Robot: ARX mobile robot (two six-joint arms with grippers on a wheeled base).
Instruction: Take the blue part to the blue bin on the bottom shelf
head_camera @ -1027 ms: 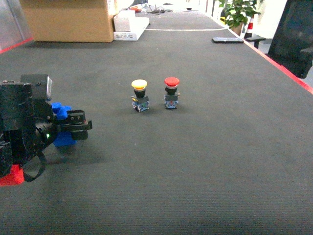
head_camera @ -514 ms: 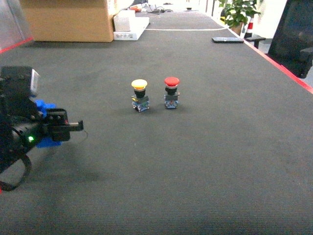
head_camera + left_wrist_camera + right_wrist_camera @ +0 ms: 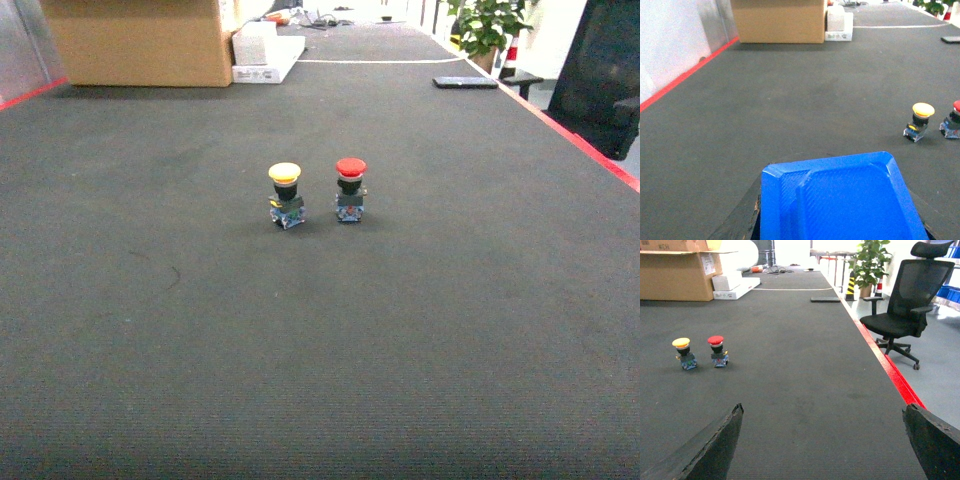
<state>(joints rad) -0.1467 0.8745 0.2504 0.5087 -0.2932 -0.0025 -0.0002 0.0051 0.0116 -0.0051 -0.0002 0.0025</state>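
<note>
The blue part [image 3: 840,200], a flat moulded plastic piece with bevelled corners, fills the lower half of the left wrist view. My left gripper [image 3: 835,212] is shut on it, with dark fingers [image 3: 740,222] showing at either side. It hangs above the dark mat. Neither the left gripper nor the blue part appears in the head view. My right gripper [image 3: 822,410] is open over bare mat with nothing between its fingertips [image 3: 732,422]. The blue bin and the bottom shelf are out of view.
A yellow push-button [image 3: 285,193] and a red push-button [image 3: 350,187] stand mid-mat. A cardboard box [image 3: 140,40] and white boxes [image 3: 265,55] sit at the far left. Red tape [image 3: 890,370] marks the right edge, beyond it an office chair [image 3: 905,310].
My left arm, holding the blue part, has moved left and out of the head view. The two push-buttons have not moved.
</note>
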